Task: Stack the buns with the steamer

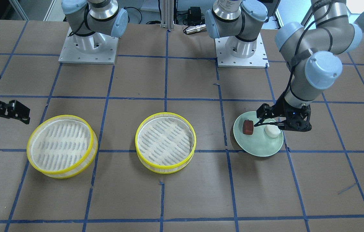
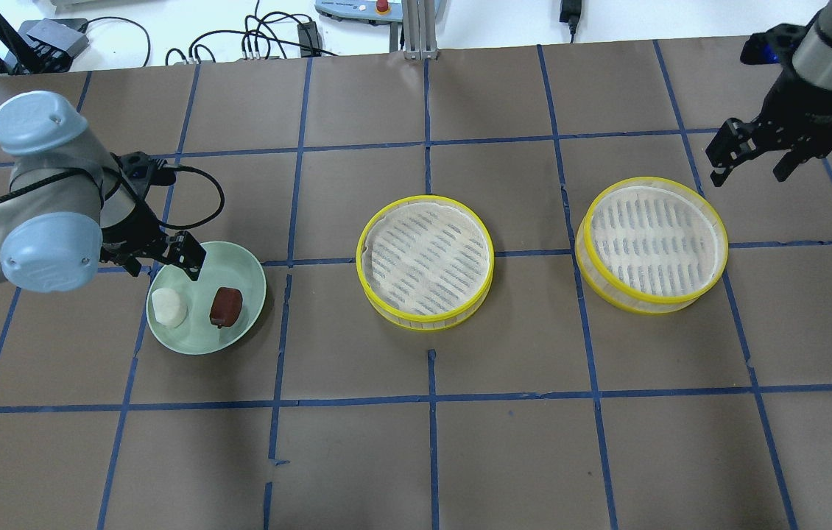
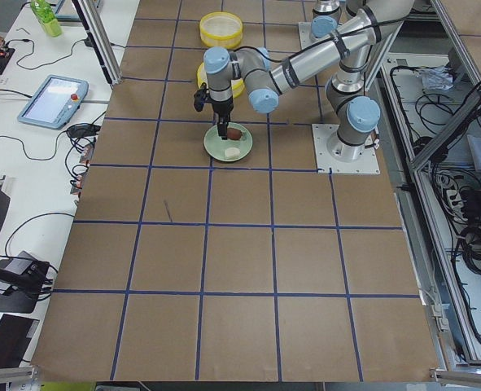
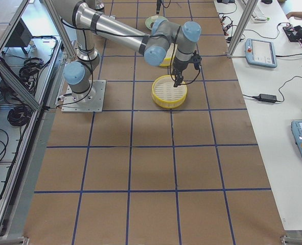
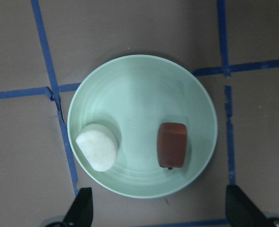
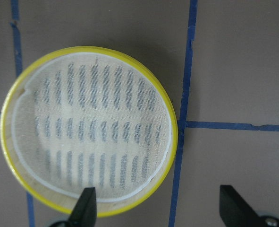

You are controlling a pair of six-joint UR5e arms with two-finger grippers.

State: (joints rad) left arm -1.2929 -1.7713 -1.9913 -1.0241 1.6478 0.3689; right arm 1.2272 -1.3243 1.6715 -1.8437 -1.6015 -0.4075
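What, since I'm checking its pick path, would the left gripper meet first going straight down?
Probably the green plate, between the white bun and the brown bun; the left gripper hangs open above it. Depth is unclear, so a bun could come first.

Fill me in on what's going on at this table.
A two-arm robot is set up to load buns into steamers, and nothing is gripped yet. The left gripper hangs open above the green plate, where the white bun and the reddish-brown bun lie side by side, apart. The right gripper is open too, raised by the outer steamer. That one and the middle steamer are both empty.
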